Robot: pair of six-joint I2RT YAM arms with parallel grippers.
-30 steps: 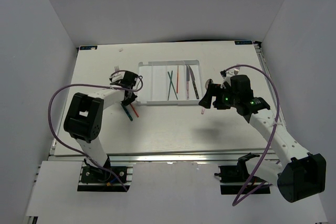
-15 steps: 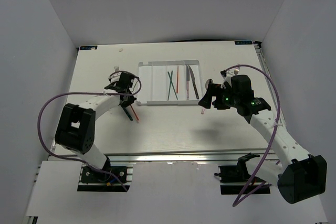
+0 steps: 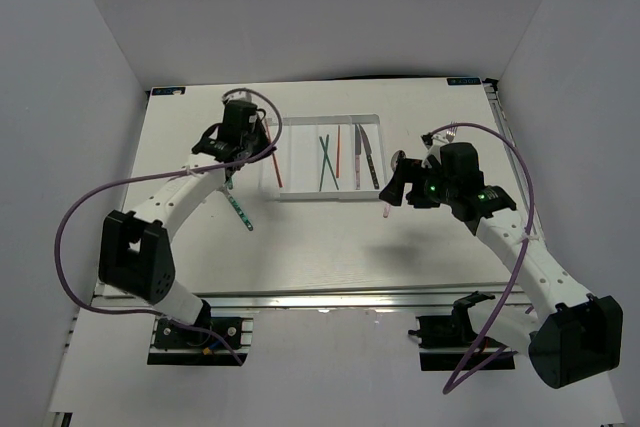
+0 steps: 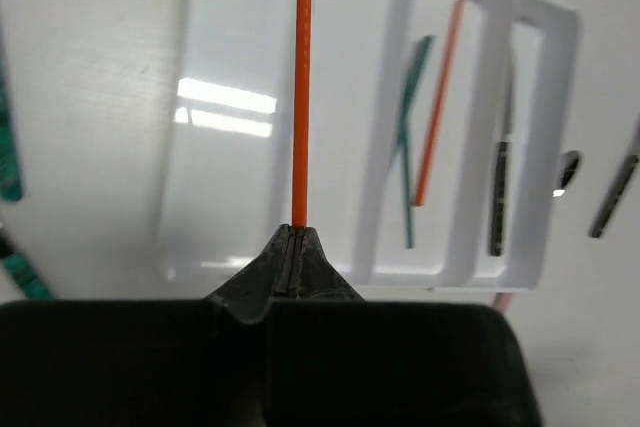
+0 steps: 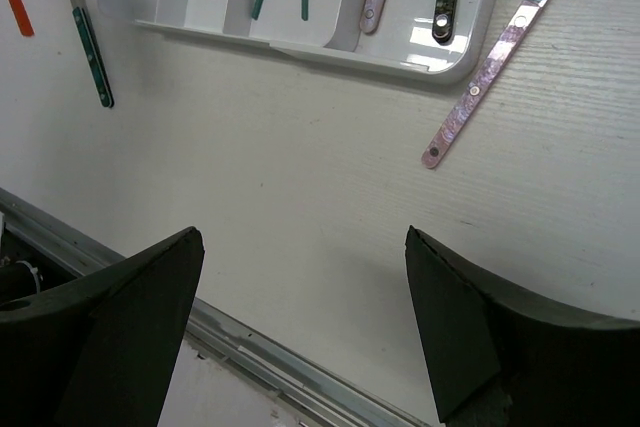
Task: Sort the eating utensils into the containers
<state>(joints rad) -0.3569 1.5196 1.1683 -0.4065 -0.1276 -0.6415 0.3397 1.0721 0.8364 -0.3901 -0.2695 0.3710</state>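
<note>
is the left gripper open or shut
Shut. The left gripper is pinched closed on the end of the orange chopstick, with no gap showing.

lab robot cell: white worktop (image 3: pixel 320 247) boxed by plain white panels (image 3: pixel 320 7), aluminium rail (image 3: pixel 330 298), bolted-on robot arms (image 3: pixel 520 242).

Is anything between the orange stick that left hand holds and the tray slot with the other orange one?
Yes, low dividers. The left hand holds the orange chopstick over the tray; low dividers and the crossed teal chopsticks lie between it and the other orange chopstick.
</note>
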